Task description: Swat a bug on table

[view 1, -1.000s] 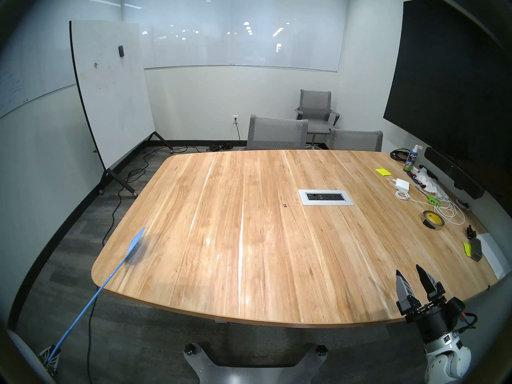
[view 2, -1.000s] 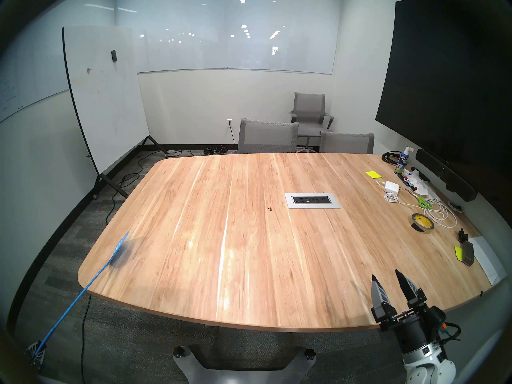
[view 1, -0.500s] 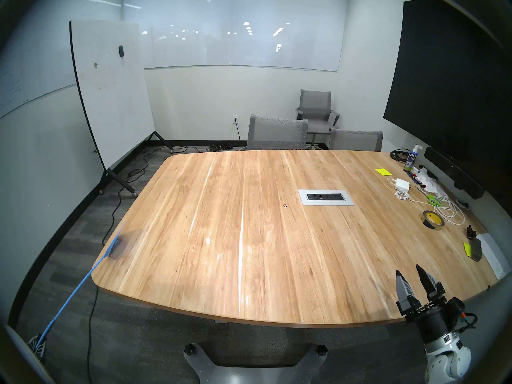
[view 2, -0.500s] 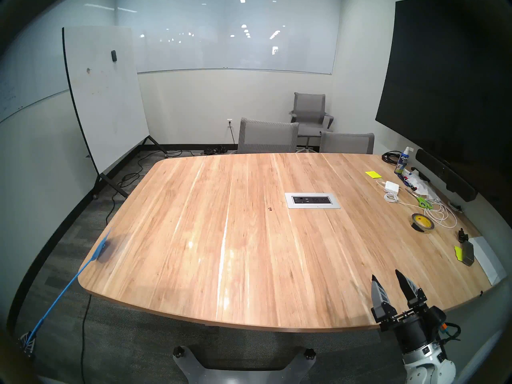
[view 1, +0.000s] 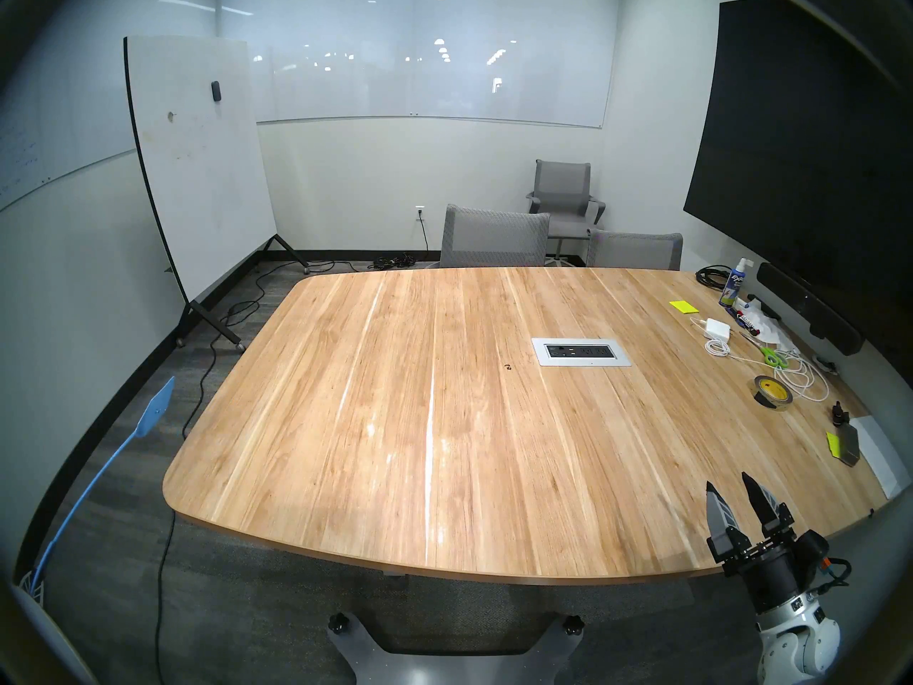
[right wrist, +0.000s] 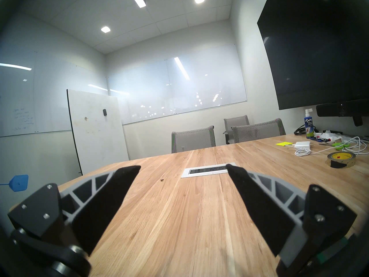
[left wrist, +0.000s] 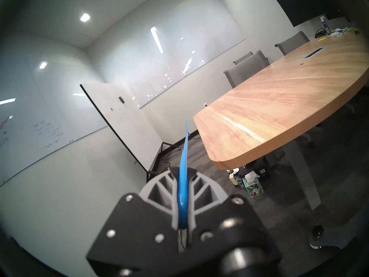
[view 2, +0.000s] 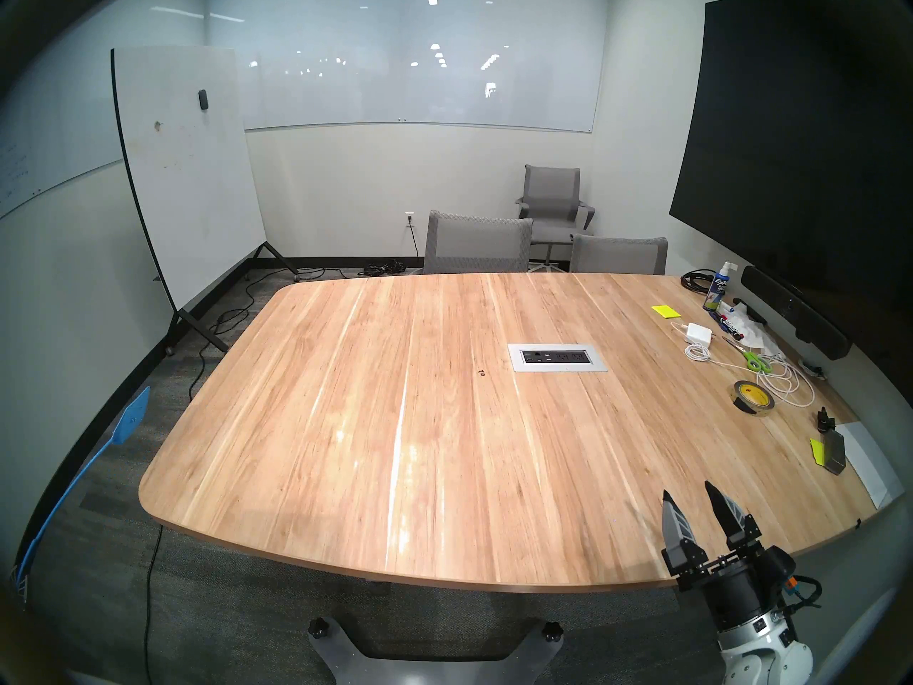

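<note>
The bug (view 1: 507, 367) sits as a tiny dark speck on the wood-plank table (view 1: 395, 471), near the middle and just left of the grey power-outlet panel (view 1: 581, 352) as my head sees it; my right wrist camera shows it too (right wrist: 162, 179), intact as far as I can tell at that size, so I judge the swat itself not yet done. My left gripper (left wrist: 182, 174) has its jaws pressed tight on the handle of the blue fly swatter (view 1: 89, 496), the thin handle squeezed between the two pads, so the tool is in hand and that part of the job is behind me. The swatter's head (view 1: 157, 407) hangs out over the carpet beside the table's left edge, clear of the wood and well apart from the bug, with its flat face turned edge-on to my left wrist camera (left wrist: 187, 130). My right gripper (view 1: 731, 491) hovers over the near right corner of the table with its jaws spread wide and nothing between them; the tape roll (view 1: 772, 394), green scissors (view 1: 773, 357) and white charger cable (view 1: 800, 380) lie further along that side, none of them near the bug. What I reckon is left: bring the swatter in over the table, line its head up above the speck, turn the flat face downward and bring it down, taking care not to slap the outlet panel right next to the target
</note>
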### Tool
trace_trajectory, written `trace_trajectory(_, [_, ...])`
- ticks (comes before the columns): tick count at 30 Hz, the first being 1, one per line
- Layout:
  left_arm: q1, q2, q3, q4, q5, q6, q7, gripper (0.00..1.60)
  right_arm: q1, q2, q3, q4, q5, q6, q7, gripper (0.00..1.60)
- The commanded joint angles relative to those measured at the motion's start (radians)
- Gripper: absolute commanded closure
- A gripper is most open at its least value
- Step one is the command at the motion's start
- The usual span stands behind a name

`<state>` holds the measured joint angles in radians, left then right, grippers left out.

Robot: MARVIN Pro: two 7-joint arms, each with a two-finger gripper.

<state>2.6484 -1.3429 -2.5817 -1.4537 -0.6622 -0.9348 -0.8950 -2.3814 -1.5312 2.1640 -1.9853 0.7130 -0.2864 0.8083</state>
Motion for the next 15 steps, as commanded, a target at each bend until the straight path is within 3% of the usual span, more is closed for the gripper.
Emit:
trace_trajectory(1, [0.091,0.055,0.014,-0.008,-0.022,-0.025,-0.104,1.60,0.000,0.001,-0.001,-0.020,-0.001,0.001,0.000,0.00])
trace_trajectory(9, [0.096,-0.030,-0.019,-0.084,0.040,-0.025,-0.098,1.60,0.001,0.000,0.000,-0.020,-0.001,0.002,0.001,0.00])
trace_trajectory(15, [0.046,-0.089,-0.046,-0.140,0.166,-0.025,-0.064,1.60,0.001,-0.001,0.000,-0.020,-0.002,0.002,0.001,0.00])
